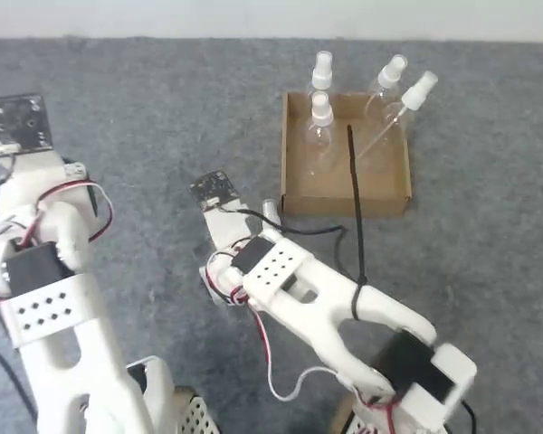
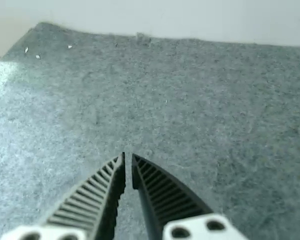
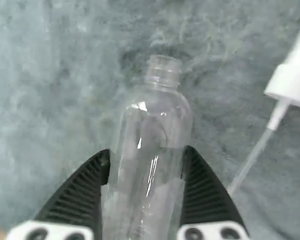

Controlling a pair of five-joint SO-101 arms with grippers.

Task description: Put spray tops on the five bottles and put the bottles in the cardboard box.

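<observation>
While both arms sat over the grey felt mat (image 1: 163, 117), we saw the left arm (image 1: 50, 298) at 8 o'clock in the high view and the right arm (image 1: 326, 307) stretched from 5 o'clock to the centre. The cardboard box (image 1: 344, 201) lay at 1 o'clock from the centre. Four capped bottles (image 1: 321, 136) stood at its far half. Two were plainly inside. The other two were by its 12 o'clock wall, where we could not tell inside from behind.

The right gripper (image 3: 146, 152) had its jaws pressed against both sides of the uncapped bottle (image 3: 152, 125), near the box's 7 o'clock corner. The left gripper (image 2: 128, 157) hung above bare felt, jaws all but closed on nothing. A loose spray top (image 3: 292, 70) with a dip tube lay just beside that bottle.
</observation>
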